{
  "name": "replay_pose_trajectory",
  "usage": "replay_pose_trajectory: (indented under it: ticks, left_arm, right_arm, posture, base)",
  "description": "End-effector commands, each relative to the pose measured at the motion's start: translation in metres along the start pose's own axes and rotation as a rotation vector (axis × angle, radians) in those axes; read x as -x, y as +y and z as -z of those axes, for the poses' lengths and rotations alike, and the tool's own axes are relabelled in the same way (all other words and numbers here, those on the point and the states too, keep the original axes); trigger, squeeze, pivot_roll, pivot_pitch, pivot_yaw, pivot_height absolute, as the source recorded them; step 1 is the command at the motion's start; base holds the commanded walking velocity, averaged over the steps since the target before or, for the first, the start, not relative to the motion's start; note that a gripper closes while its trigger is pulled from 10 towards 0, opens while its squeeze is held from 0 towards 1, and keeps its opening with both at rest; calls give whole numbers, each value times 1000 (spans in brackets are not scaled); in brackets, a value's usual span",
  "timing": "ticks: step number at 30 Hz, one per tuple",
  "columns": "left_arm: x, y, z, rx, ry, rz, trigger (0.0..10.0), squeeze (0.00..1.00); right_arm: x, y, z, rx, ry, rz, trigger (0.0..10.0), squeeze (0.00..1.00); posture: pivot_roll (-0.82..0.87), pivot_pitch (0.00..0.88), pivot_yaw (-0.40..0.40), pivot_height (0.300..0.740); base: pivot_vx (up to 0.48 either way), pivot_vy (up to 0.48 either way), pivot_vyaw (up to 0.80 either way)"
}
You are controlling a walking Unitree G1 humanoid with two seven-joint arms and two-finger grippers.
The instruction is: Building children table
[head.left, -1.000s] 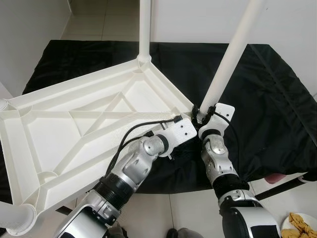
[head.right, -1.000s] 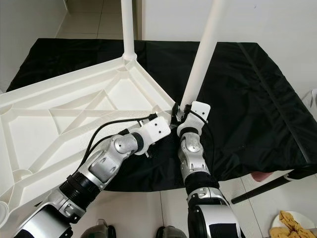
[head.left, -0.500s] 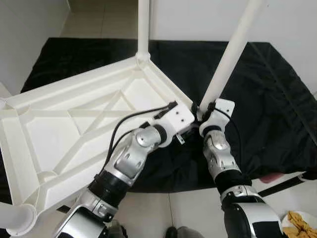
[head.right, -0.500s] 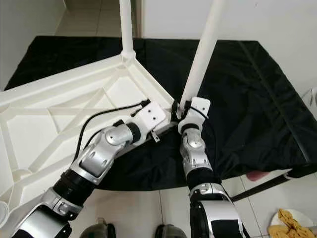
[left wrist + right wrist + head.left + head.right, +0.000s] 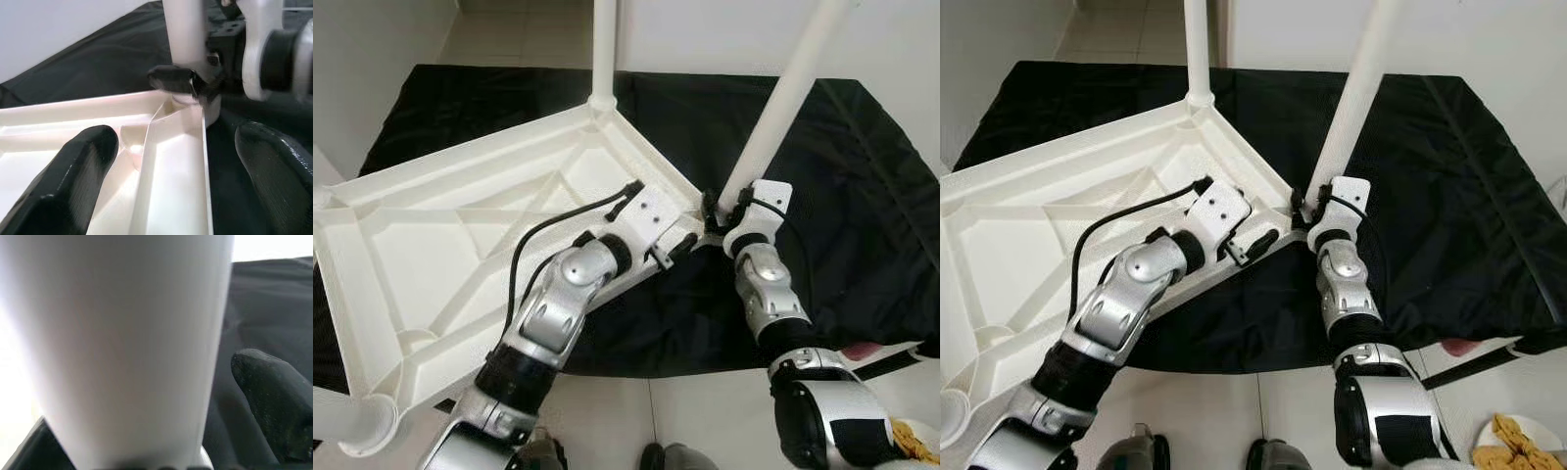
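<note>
A white plastic children's table top lay upside down on a black cloth, its ribbed underside facing up toward me. One white leg stood upright in the far corner socket. A second white leg rose at a slant from the near right corner of the table top.

My right gripper was at the base of that slanted leg, just above the corner socket, with its black fingers open on either side of the leg. In my right wrist view the leg filled most of the frame, with one black fingertip beside it.

My left gripper sat at the same corner, just beside the right one. Its two black fingers were spread wide, straddling the raised edge rim of the table top, one inside the frame and one outside over the cloth. I could not tell whether they touched the rim.

At the near left, another leg socket of the table top stuck out past the cloth, above pale floor tiles.
</note>
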State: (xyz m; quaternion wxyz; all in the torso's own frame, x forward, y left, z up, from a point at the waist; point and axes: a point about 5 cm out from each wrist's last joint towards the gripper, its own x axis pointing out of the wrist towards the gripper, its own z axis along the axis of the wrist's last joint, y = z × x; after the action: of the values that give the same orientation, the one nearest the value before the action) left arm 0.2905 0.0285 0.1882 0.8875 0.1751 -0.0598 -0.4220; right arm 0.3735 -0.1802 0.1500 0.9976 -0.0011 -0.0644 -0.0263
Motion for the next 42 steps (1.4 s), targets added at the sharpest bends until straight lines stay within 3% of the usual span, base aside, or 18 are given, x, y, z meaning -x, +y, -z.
replay_pose_trajectory:
  ticks: [1,3,5,11,14,18,28,34,38,42]
  left_arm:
    - [4,-6,-6,-11,-31,48,10000,0]
    - [16,-9,-6,30,-22,114,10000,0]
    - [21,-7,-3,22,10,119,10000,0]
    - [32,1,8,-27,113,86,10000,0]
    - [40,8,20,-17,246,44,10000,0]
    - [45,4,29,-10,337,61,10000,0]
    - [48,-4,24,-22,346,125,10000,0]
    - [47,-5,28,-49,384,119,10000,0]
    - [46,-6,33,-52,414,94,10000,0]
    - [46,-6,32,-53,413,96,10000,0]
  right_arm:
    - [-3,-20,-7,-1,-26,72,10000,0]
    - [-5,-38,-11,8,-27,125,10000,0]
    - [-4,-44,-11,8,-25,138,10000,0]
    - [-4,-49,-12,17,-26,147,10000,0]
    - [-4,-50,-11,21,-24,147,10000,0]
    - [-4,-50,-10,23,-20,144,10000,0]
    - [-2,-56,-9,30,-17,152,10000,0]
    - [-2,-54,-11,-35,-45,149,10000,0]
    - [0,-42,-18,-223,-138,62,10000,0]
    - [3,-38,-17,-226,-152,41,10000,0]
  posture:
    - [99,74,-23,740]
    - [107,76,-27,740]
    - [109,77,-29,740]
    - [114,84,-37,740]
    - [115,88,-41,740]
    - [113,87,-46,740]
    - [100,90,-55,740]
    - [96,89,-56,740]
    - [93,89,-56,740]
    - [89,89,-55,740]
  base:
    - [0,0,0]
    - [0,0,0]
    - [0,0,0]
    - [0,0,0]
    - [0,0,0]
    - [0,0,0]
    - [0,0,0]
    - [0,0,0]
    - [0,0,0]
    - [0,0,0]
